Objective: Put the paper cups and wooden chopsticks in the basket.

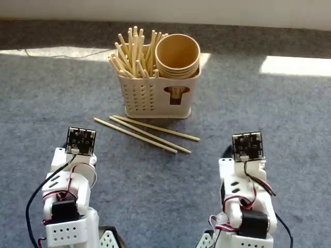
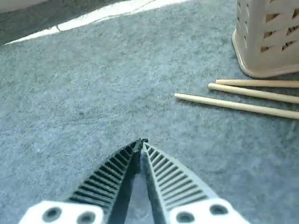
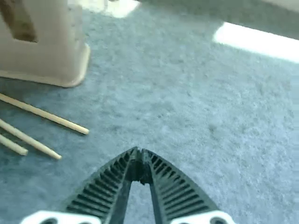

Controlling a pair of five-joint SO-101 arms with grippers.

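Chopsticks (image 1: 147, 133), loose, three: flat on the carpet (image 1: 279, 113) just in front of the basket (image 1: 150, 98), not touching it. They are near-parallel, with long axes slanting from by the basket's left corner out to its front right.

Left claw (image 2: 141, 142): front-left of the basket, pressed together, empty. The chopsticks' left ends lie ahead of it, toward the basket. This looks the nearer arm to those ends.

Bundle (image 1: 133, 51): many sticks upright in the basket's left compartment.

Cups (image 1: 177, 54): nested stack in the basket's right compartment, already stowed.

Right claw (image 3: 138, 150): front-right of the basket, tips meeting, empty. The chopsticks' right ends lie ahead of it and inward.

Room: open carpet all round the chopsticks, with nothing between either claw and them. A grasp would likely go across the slant. The basket's front wall is the one close edge.
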